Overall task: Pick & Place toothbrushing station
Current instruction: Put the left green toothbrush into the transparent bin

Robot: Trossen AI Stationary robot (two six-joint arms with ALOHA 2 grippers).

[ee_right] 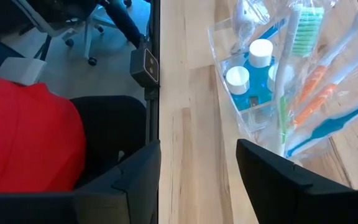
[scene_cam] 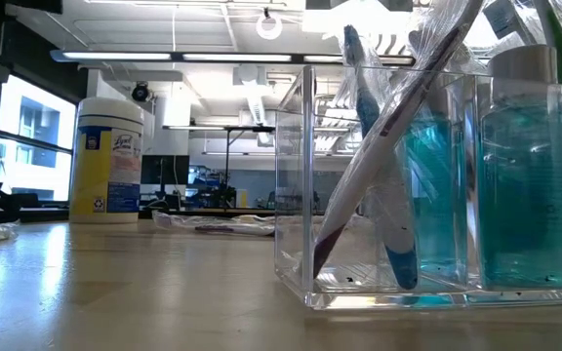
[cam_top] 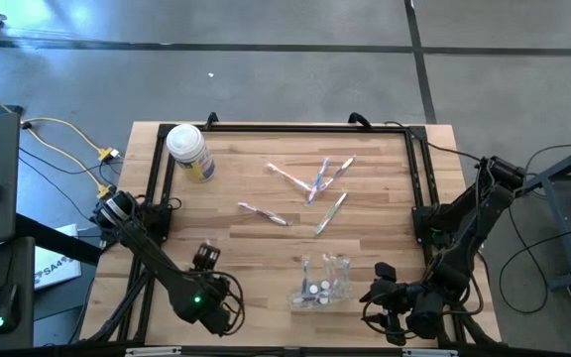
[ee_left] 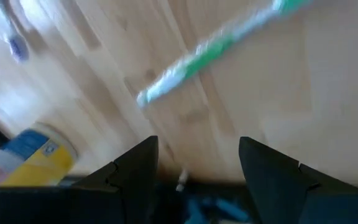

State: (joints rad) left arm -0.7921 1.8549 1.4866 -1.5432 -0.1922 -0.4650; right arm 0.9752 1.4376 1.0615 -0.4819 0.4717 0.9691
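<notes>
A clear plastic holder [cam_top: 323,283] stands near the table's front edge. It holds wrapped toothbrushes [ee_right: 303,81] and small blue bottles with white caps [ee_right: 261,51], and it fills the right half of the low view [scene_cam: 388,175]. Several loose pastel toothbrushes [cam_top: 315,178] lie flat on the table's middle, among them a green one [cam_top: 331,213] that also shows in the left wrist view [ee_left: 210,56]. My left gripper [cam_top: 206,256] is open and empty, left of the holder; its wrist view [ee_left: 197,162] shows the gap. My right gripper [cam_top: 380,288] is open and empty, right of the holder, and also shows in its wrist view [ee_right: 197,168].
A white-lidded jar with a yellow label [cam_top: 188,151] stands at the far left of the table and shows in the low view [scene_cam: 110,161]. A black frame [cam_top: 419,178] runs along the table's edges. A red shape [ee_right: 23,137] lies beyond the table's edge.
</notes>
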